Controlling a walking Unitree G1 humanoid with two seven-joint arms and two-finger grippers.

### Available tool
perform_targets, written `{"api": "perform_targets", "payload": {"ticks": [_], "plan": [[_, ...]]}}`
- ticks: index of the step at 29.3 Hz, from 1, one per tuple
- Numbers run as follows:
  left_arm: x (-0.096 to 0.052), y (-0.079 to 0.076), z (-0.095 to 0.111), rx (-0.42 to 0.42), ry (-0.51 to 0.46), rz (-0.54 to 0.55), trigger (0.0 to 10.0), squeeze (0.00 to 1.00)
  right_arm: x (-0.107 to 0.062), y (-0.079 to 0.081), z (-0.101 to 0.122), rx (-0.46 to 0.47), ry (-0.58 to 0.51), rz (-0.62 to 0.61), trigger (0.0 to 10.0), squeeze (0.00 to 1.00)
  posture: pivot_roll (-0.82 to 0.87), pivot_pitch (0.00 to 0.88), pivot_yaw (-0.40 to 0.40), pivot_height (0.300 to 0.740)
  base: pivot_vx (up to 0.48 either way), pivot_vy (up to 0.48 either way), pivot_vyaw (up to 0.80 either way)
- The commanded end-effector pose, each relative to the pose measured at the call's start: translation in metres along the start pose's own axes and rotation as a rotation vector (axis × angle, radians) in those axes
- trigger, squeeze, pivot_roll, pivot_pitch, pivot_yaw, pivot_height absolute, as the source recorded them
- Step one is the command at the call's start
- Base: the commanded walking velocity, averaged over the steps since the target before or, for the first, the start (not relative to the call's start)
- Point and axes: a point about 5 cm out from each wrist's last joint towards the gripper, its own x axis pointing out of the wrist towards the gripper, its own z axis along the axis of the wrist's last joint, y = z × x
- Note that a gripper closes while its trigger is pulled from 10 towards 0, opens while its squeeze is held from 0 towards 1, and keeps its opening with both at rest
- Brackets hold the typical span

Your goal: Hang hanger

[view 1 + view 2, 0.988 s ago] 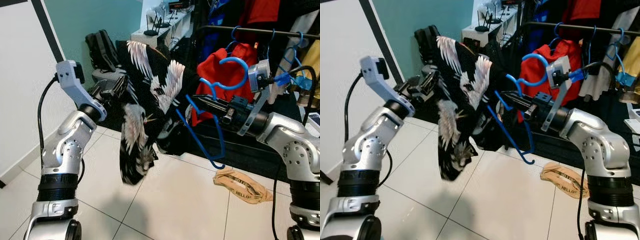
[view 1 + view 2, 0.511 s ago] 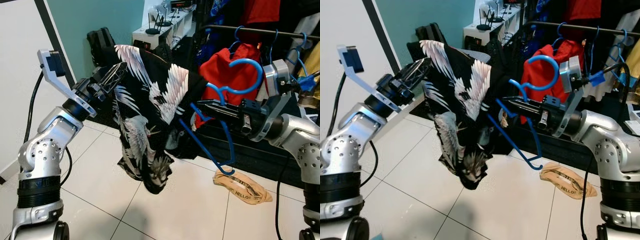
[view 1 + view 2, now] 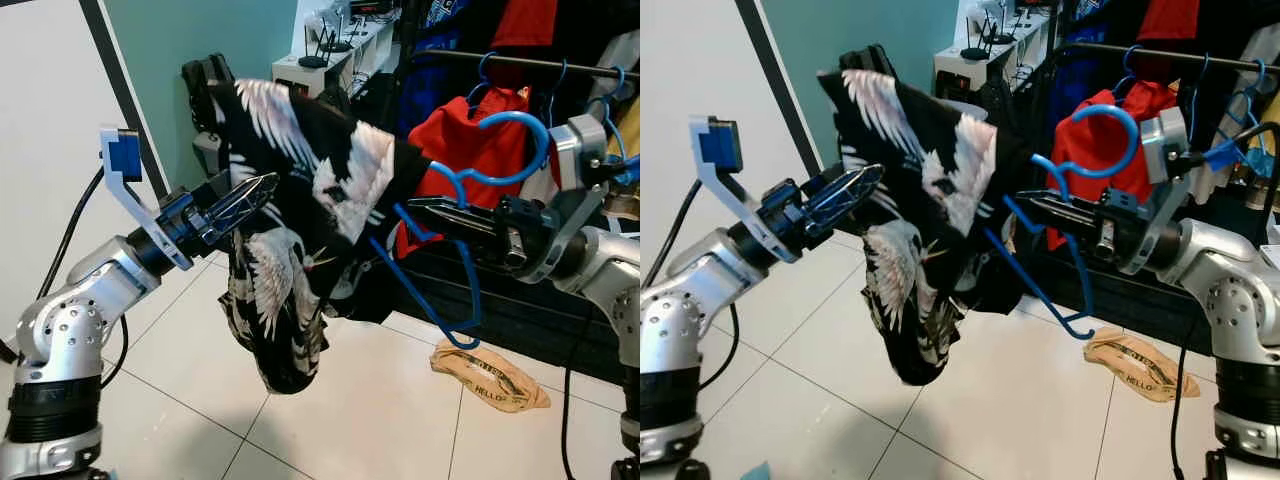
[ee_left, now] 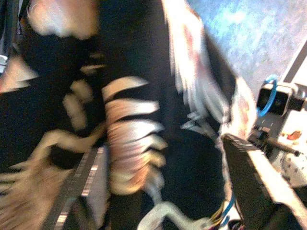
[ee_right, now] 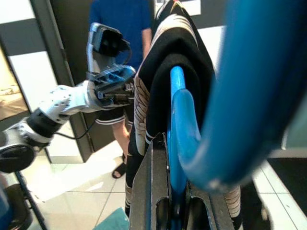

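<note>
Right gripper (image 3: 425, 210) clamps blue hanger (image 3: 465, 250); left gripper (image 3: 255, 192) apparently released beside shirt (image 3: 300, 200). Next: hook rail (image 3: 520, 62).

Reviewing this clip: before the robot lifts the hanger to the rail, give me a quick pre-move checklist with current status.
1. Right gripper shut on blue hanger: ok.
2. Hook free, pointing up: ok.
3. Hook on clothes rail: not ok, it is below the rail.
4. Black patterned shirt seated on hanger: cannot tell, it hangs bunched.
5. Left gripper clear of shirt: not ok, it is against the fabric.
</note>
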Motion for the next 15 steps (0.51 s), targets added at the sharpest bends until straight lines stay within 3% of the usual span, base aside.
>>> {"api": "perform_targets", "payload": {"ticks": [1, 15], "plan": [[-0.0036, -0.0024, -0.0021, -0.007, 0.027, -0.025, 0.0, 0.00, 0.0000, 0.0088, 0.0100, -0.029, -0.031, 0.059, 10.0, 0.00, -0.03, 0.027, 0.036, 0.740, 0.000, 0.000, 0.00], [-0.0022, -0.0077, -0.0033, -0.018, 0.025, -0.063, 0.0, 0.00, 0.0036, 0.0137, 0.0128, -0.031, -0.043, 0.082, 10.0, 0.00, -0.03, 0.029, 0.038, 0.740, 0.000, 0.000, 0.00]]}}
